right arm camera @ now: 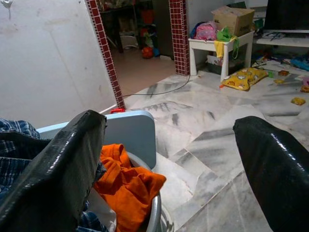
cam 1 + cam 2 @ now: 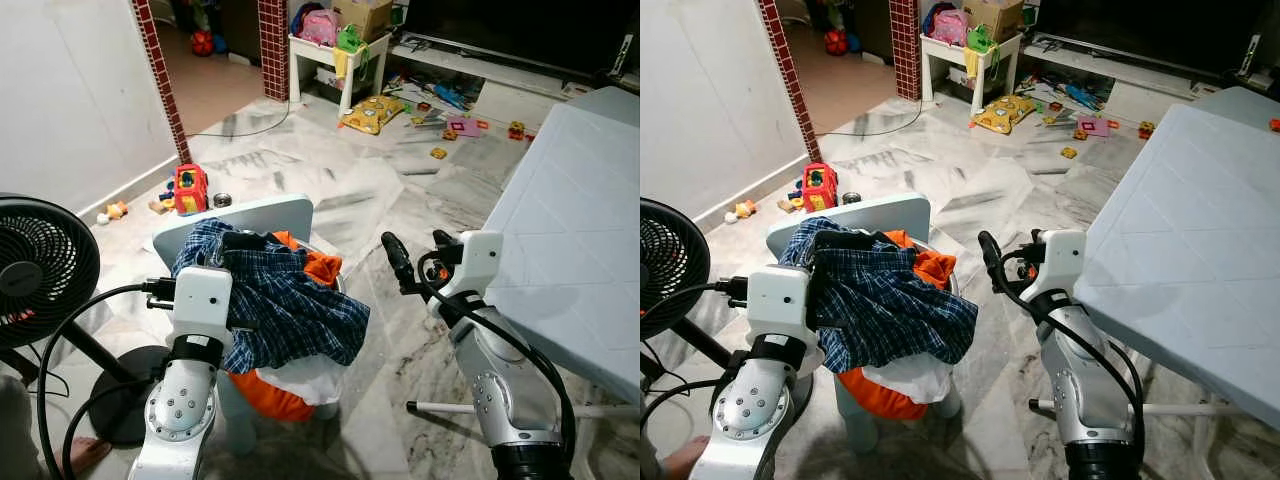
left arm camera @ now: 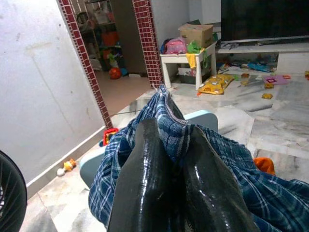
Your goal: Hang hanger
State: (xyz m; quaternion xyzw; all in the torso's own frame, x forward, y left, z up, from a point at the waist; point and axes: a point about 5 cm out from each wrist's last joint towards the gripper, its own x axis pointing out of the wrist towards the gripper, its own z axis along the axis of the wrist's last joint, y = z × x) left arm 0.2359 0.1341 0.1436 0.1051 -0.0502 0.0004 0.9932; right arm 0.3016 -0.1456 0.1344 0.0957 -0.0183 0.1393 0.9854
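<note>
Left eye view: left gripper [image 2: 240,243] is buried in the blue checked shirt [image 2: 275,300] heaped on the laundry basket [image 2: 330,405], near the basket's back rim by the pale blue chair back [image 2: 240,215]. Right gripper [image 2: 398,262] hangs just beside the basket's right rim, over the marble floor [image 2: 380,200]. No hanger can be made out; it may lie under the cloth.

Judgement: lift the shirt straight up and clear of the orange cloth [image 2: 320,268] so nothing else drags out, then find the hanger before reaching.

Left wrist view: fingers [image 3: 145,183] pressed together, pinching a fold of the checked shirt. How deep the fold sits between them is hidden.

Right wrist view: fingers [image 1: 58,169] spread wide, holding nothing; the basket rim is cut off at the frame's edge.
</note>
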